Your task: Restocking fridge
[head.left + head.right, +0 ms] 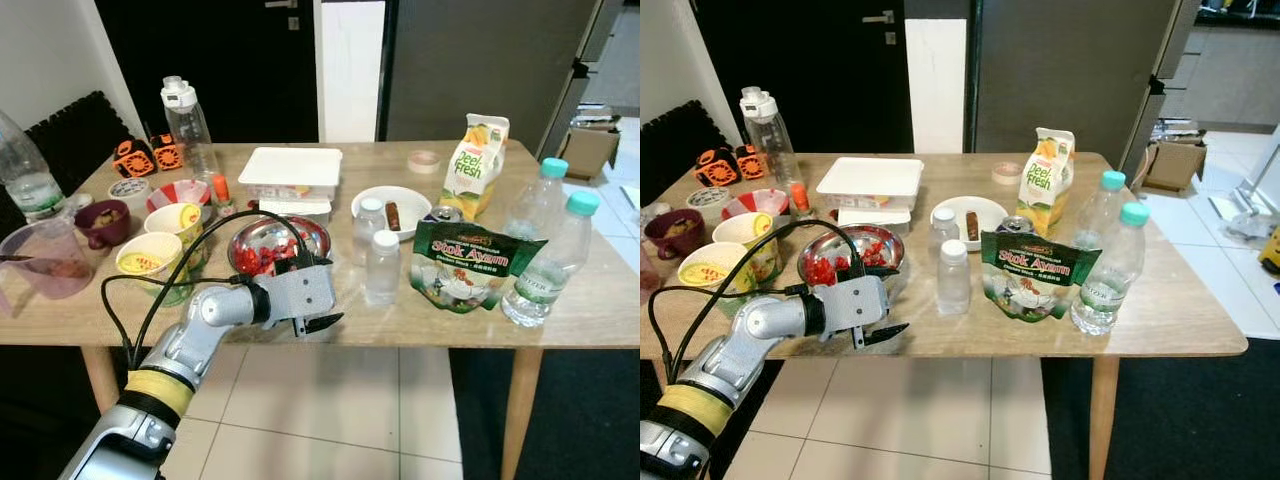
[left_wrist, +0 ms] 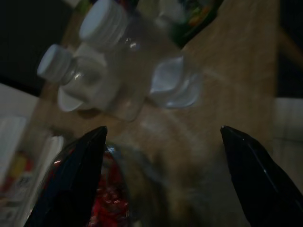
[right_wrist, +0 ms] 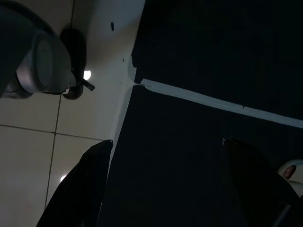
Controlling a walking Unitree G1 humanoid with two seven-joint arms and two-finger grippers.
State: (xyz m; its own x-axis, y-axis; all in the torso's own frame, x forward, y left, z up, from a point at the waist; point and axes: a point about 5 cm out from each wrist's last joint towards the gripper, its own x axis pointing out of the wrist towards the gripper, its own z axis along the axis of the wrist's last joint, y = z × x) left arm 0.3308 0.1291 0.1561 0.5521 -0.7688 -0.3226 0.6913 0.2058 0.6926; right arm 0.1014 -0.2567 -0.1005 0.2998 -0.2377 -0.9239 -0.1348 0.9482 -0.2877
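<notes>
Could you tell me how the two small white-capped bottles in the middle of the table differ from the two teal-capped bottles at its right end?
The small bottles have white caps and squat, label-free bodies; the teal-capped bottles are taller, slimmer and carry a label band. The small ones stand mid-table beside the white plate and metal bowl; the teal-capped ones stand near the right edge, beyond the Stok Ayam pouch. All four are clear, upright and capped.

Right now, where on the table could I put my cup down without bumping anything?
The front edge of the table is bare, between the left gripper and the Stok Ayam pouch. The far right corner behind the juice carton is bare too. The left half is crowded with bowls, a red-filled metal bowl and white containers.
</notes>
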